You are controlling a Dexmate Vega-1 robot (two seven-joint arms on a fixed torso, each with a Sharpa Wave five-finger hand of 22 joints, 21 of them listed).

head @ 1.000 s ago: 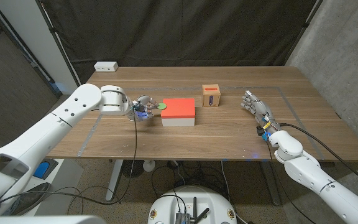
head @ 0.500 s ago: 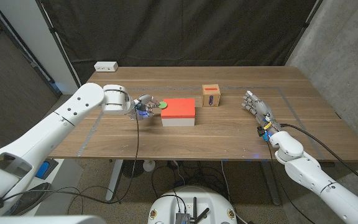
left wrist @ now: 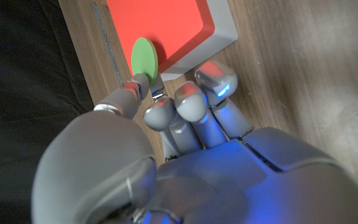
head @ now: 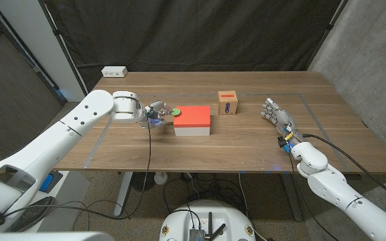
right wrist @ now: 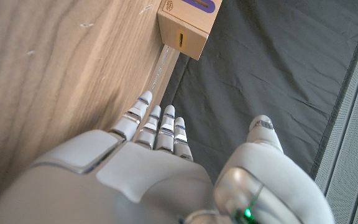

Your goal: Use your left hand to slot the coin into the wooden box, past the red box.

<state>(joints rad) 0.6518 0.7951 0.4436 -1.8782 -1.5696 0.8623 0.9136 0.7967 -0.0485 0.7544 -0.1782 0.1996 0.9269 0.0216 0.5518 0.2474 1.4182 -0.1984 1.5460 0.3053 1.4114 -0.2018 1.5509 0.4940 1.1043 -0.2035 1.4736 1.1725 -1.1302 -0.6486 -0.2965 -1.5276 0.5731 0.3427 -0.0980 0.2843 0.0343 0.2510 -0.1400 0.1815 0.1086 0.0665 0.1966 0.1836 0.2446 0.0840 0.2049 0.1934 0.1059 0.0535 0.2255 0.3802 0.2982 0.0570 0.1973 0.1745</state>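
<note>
A green coin (head: 175, 112) (left wrist: 145, 57) is pinched at the fingertips of my left hand (head: 155, 112) (left wrist: 185, 124), held above the table just left of the red box (head: 192, 120) (left wrist: 166, 28). The red box has a red top and white sides and sits mid-table. The small wooden box (head: 228, 103) (right wrist: 188, 22) with a slot and a purple label stands behind and to the right of the red box. My right hand (head: 277, 117) (right wrist: 160, 134) waits right of the wooden box with fingers straight and apart, holding nothing.
A white power strip (head: 114, 70) lies at the table's (head: 246, 144) back left corner. Black curtains hang behind the table. A thin taped outline runs along the tabletop near the edges.
My left hand has lifted slightly and moved right with the coin, closer to the red box's left edge. The right hand has stayed where it was.
</note>
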